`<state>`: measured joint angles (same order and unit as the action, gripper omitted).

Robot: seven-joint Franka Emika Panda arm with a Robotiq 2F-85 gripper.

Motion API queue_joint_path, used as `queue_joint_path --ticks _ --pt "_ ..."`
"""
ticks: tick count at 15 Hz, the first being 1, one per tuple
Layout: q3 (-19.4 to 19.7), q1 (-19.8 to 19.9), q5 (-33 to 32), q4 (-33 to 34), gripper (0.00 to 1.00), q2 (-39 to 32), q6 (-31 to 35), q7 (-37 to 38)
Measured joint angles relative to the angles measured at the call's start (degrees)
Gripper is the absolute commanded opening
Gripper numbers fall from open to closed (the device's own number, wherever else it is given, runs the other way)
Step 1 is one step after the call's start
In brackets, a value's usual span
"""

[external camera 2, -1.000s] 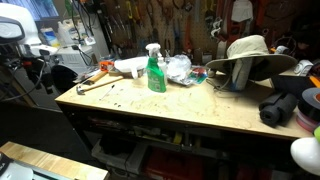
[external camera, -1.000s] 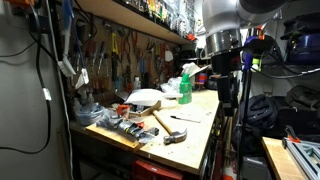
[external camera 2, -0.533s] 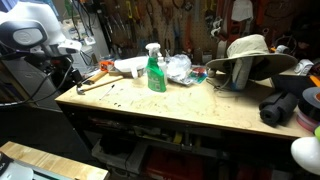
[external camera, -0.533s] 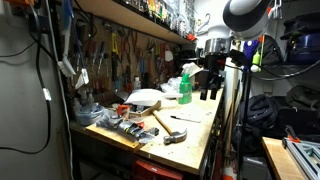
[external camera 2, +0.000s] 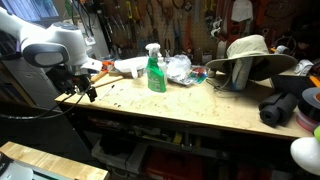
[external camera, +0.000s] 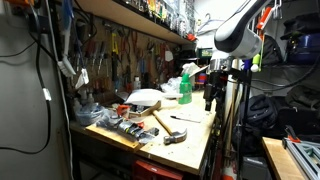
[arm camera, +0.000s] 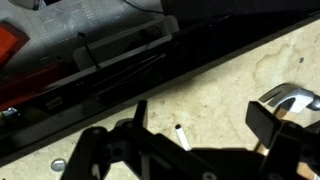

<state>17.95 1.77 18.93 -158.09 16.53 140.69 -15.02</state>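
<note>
My gripper (arm camera: pixel 200 118) is open and empty, hovering just above the end of a wooden workbench (external camera 2: pixel 200 105). It shows in both exterior views (external camera: pixel 210 96) (external camera 2: pixel 80 88), close over the bench edge. In the wrist view a small white marker-like stick (arm camera: pixel 181 136) lies on the bench between the jaws, and the metal head of a hammer (arm camera: pixel 290 98) sits by one finger. The hammer also shows in both exterior views (external camera: pixel 175 135) (external camera 2: pixel 95 82). A green spray bottle (external camera 2: pixel 155 70) stands further along the bench, also seen in an exterior view (external camera: pixel 185 88).
A tan brimmed hat (external camera 2: pixel 250 55), a clear crumpled bag (external camera 2: pixel 178 68) and a black bundle (external camera 2: pixel 282 108) lie on the bench. A white plastic object and tool clutter (external camera: pixel 110 120) sit by the pegboard wall. A lower shelf (arm camera: pixel 110 50) lies beyond the bench edge.
The arm has swung down from a raised pose towards the end of the bench, and the gripper is now low over the edge by the hammer. Nothing on the bench has moved.
</note>
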Motion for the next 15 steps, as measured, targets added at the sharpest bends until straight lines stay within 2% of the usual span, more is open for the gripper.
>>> queue_joint_path --ticks 10,15 --pt "-0.49 0.73 0.2 0.84 1.0 -1.44 0.05 -1.38" --pt "-5.2 1.49 -8.66 5.36 1.0 -2.75 2.79 -0.27"
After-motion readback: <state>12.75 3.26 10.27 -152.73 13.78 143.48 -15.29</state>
